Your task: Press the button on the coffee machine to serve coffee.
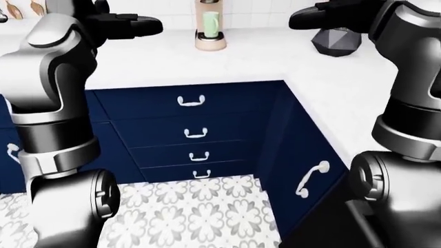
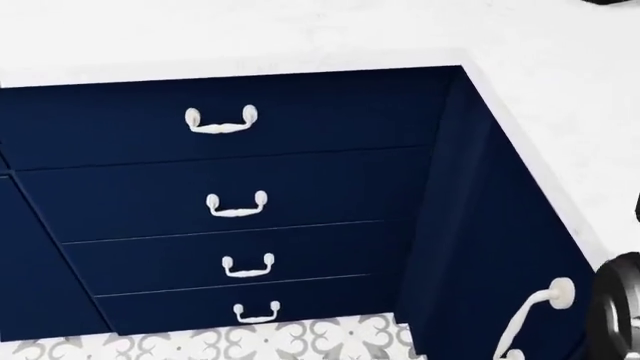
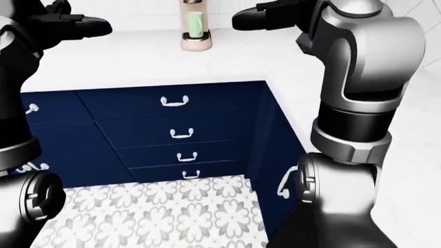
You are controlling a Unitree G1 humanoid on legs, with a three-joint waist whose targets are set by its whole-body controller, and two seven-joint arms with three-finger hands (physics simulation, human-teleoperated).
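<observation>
Across the inner corner of a white countertop [image 1: 207,64], the teleoperated humanoid stood with both arms raised, well apart from its goal. Largest in the eye views were the robot's own limbs: the left arm [image 1: 51,108] rose up the left edge of the left-eye view, and the right arm [image 3: 358,88] filled the right of the right-eye view. Below the counter ran navy cabinets with a stack of 4 drawers [image 2: 230,202], each with a white handle, above a patterned tile floor [image 1: 193,212]. A dark faceted object [image 1: 336,41] sat on the counter at the upper right of the left-eye view. The coffee machine [image 1: 209,25], a small beige unit against the tiled wall at top centre, held a green cup [image 1: 211,23] in its bay. Its button could not be made out at that range.

The left hand [image 1: 127,25] was extended, fingers loosely spread and holding nothing; the right hand [image 3: 265,16] reached out the same way, also empty. Neither touched the machine.

By its looks, the machine was rigid but light enough to slide on the smooth counter. The button likely called for a single fingertip pushed squarely, not a grasp, with care not to knock the cup.
</observation>
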